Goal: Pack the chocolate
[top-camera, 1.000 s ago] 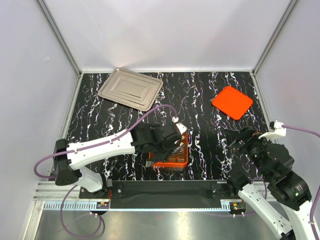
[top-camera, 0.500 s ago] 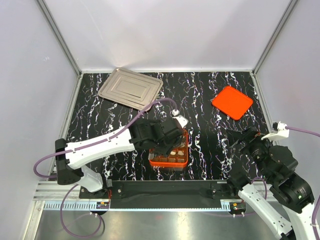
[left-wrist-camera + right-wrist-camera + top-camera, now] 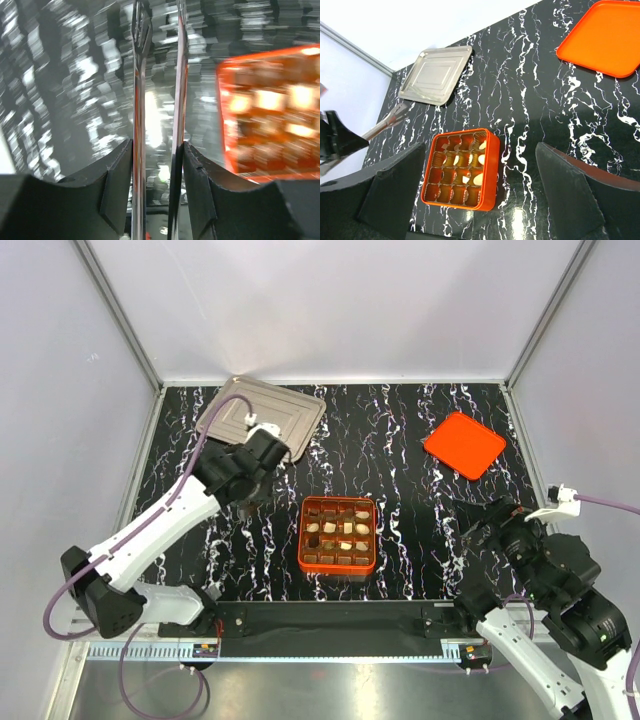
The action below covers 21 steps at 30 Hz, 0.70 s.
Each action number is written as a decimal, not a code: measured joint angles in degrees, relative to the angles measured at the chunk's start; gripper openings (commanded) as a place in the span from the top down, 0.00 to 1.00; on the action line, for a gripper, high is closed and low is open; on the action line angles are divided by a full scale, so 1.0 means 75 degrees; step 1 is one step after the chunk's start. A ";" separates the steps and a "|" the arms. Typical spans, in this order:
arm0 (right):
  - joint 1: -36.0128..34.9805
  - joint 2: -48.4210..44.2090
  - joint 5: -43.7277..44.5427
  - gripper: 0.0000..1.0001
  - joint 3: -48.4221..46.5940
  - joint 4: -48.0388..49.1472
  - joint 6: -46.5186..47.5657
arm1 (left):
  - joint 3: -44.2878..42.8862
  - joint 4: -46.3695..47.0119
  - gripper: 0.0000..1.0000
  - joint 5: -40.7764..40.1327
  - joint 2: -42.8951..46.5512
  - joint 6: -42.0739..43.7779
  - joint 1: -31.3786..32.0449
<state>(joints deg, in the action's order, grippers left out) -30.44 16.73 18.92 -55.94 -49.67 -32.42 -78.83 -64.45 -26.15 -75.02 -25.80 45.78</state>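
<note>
The chocolate (image 3: pixel 347 528), small cream and brown lumps, sits in the gridded cells of the square orange box (image 3: pixel 338 570) on the black, white-veined worktop (image 3: pixel 410 510). A dull metal tray (image 3: pixel 262 416) and a flat orange lid (image 3: pixel 464 444) lie well apart at the far side. The left hand (image 3: pixel 159 60), left of the box, shows thin shiny blades a narrow slit apart, seemingly nothing between them — the view is smeared — while the right hand (image 3: pixel 481 150) spreads its blunt dark fingers wide, empty.
</note>
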 measured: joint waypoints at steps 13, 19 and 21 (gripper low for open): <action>0.0000 -0.0306 -0.0335 0.00 0.0000 -0.0006 -0.0093 | 0.2267 0.1463 0.55 -0.0353 0.0105 0.0790 -0.2646; 0.0000 -0.0321 -0.0475 0.00 0.0000 0.0003 -0.0114 | 0.2582 0.2092 0.54 -0.0256 -0.0726 0.0927 -0.3179; 0.0000 -0.0338 -0.0478 0.00 0.0000 0.0003 -0.0114 | 0.2588 0.2218 0.53 -0.0175 -0.0930 0.0927 -0.3290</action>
<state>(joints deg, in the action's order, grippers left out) -30.44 14.20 15.33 -55.94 -49.65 -33.28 -59.42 -47.81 -27.46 -82.00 -18.85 21.10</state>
